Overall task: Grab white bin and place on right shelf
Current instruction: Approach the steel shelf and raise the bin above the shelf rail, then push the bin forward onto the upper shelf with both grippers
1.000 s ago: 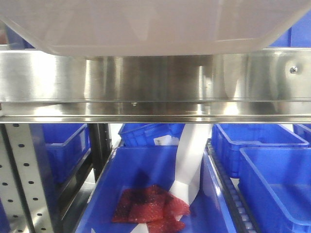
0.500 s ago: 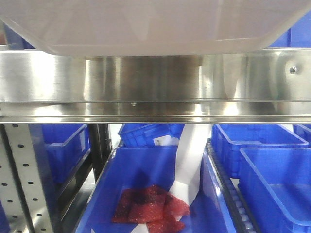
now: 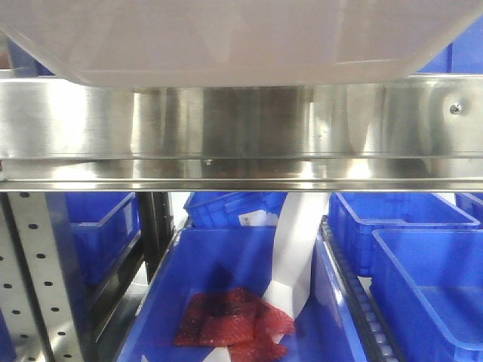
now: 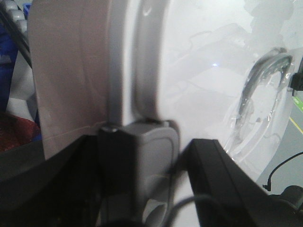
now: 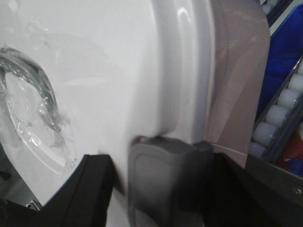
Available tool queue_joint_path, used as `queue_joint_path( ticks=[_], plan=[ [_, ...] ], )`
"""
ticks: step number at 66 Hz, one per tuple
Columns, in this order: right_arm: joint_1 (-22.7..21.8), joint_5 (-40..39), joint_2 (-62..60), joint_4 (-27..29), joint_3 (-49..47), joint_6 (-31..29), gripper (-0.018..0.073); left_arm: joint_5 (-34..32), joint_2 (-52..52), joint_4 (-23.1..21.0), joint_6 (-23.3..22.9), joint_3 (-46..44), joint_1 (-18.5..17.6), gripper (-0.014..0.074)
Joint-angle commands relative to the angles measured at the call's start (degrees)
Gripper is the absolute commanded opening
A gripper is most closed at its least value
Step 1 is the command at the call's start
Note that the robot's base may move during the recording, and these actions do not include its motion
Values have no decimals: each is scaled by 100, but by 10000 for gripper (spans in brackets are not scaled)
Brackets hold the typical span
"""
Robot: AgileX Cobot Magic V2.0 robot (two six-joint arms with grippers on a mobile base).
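The white bin fills the top of the front view, its pale underside just above the right shelf's broad steel front rail; whether it rests on the shelf cannot be told. In the left wrist view my left gripper is shut on a grey latch at the bin's rim, beside the glossy lid. My right gripper is likewise shut on the grey latch at the opposite end, next to the lid with its recessed handle.
Below the rail stand several blue bins; the middle one holds red mesh bags and a white strip. A perforated upright rises at the left. White rollers run beside the bin's right end.
The bin and both grippers hold their places. Only the dark reflection in the steel rail under the bin has deepened slightly.
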Motion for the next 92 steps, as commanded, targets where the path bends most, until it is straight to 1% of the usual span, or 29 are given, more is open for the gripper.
queue_joint_path(
  ticks=[1, 28, 36, 42, 47, 54, 59, 63, 74, 84, 92],
  plan=[
    [66, 488, -54, 1179, -207, -49, 397, 350, -72, -1184, 86, -199, -95, 239],
    [61, 486, -54, 1193, -207, -49, 397, 350, -72, -1259, 86, -199, -95, 239],
    [61, 276, -50, 1256, -207, -21, 397, 114, -52, -1351, 60, -199, -95, 239],
    [61, 136, -7, 1421, -208, 85, 397, 20, 88, -1411, 5, -264, -95, 239],
    [61, 97, 131, 1634, -242, 253, 397, 45, 303, -1589, -117, -383, -95, 239],
    [61, 31, 477, 1941, -341, 537, 397, 71, 678, -2109, -117, -586, -95, 240],
    [61, 31, 755, 2153, -414, 564, 397, 85, 958, -2420, -117, -761, -95, 240],
    [61, 31, 969, 2282, -486, 564, 397, 140, 1177, -2536, -117, -914, -95, 240],
    [61, -49, 1514, 2478, -843, 564, 397, 193, 1682, -2546, -117, -1191, -95, 240],
    [61, -167, 1932, 2656, -1086, 564, 397, 203, 2028, -2535, -117, -1232, -95, 240],
    [61, -383, 2186, 2710, -1103, 564, 397, 198, 2233, -2535, -117, -1232, -95, 240]
  ],
)
